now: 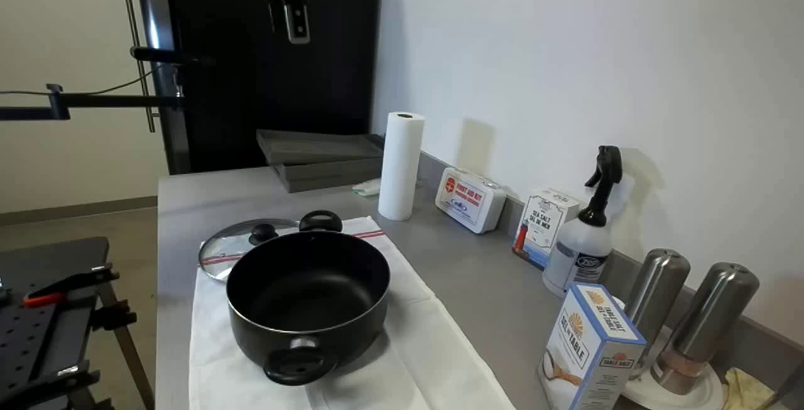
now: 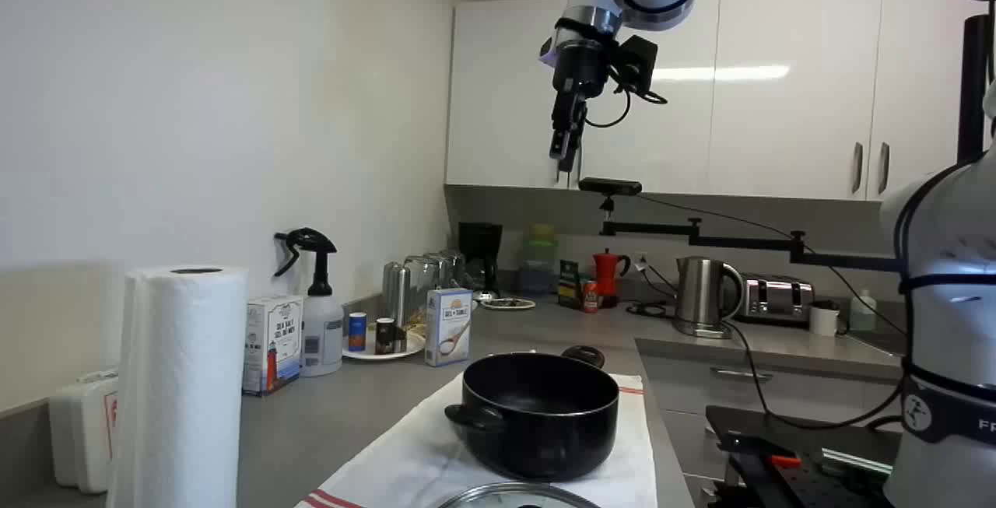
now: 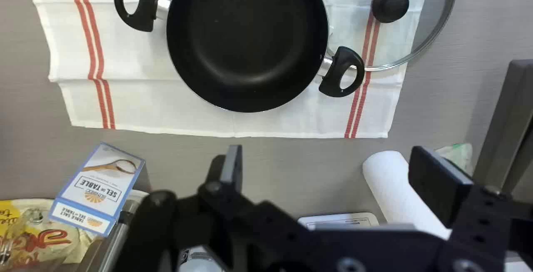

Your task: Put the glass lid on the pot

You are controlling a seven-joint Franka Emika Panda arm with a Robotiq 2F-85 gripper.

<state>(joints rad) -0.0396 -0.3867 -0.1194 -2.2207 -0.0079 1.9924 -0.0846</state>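
The black pot [image 1: 314,341] stands on a white towel, and its inside is bare. It shows from above in the wrist view [image 3: 245,47] and also in an exterior view [image 2: 545,446]. The glass lid [image 1: 220,248] lies flat beside the pot, knob up, on the towel and overhanging its edge. Its black knob shows in the wrist view [image 3: 390,4]. One pot handle overlaps the lid's rim there. Only part of the lid shows in an exterior view [image 2: 517,495]. My gripper [image 3: 327,155] is open and empty, high above the counter in both exterior views [image 1: 286,28] [image 2: 563,158].
A paper towel roll [image 1: 401,168], first aid kit [image 1: 470,199], spray bottle [image 1: 576,247], salt boxes [image 1: 587,350] and steel grinders [image 1: 659,291] stand along the wall. Grey trays [image 1: 326,168] lie at the counter's end. A camera on a bar [image 2: 611,186] stands beside the counter.
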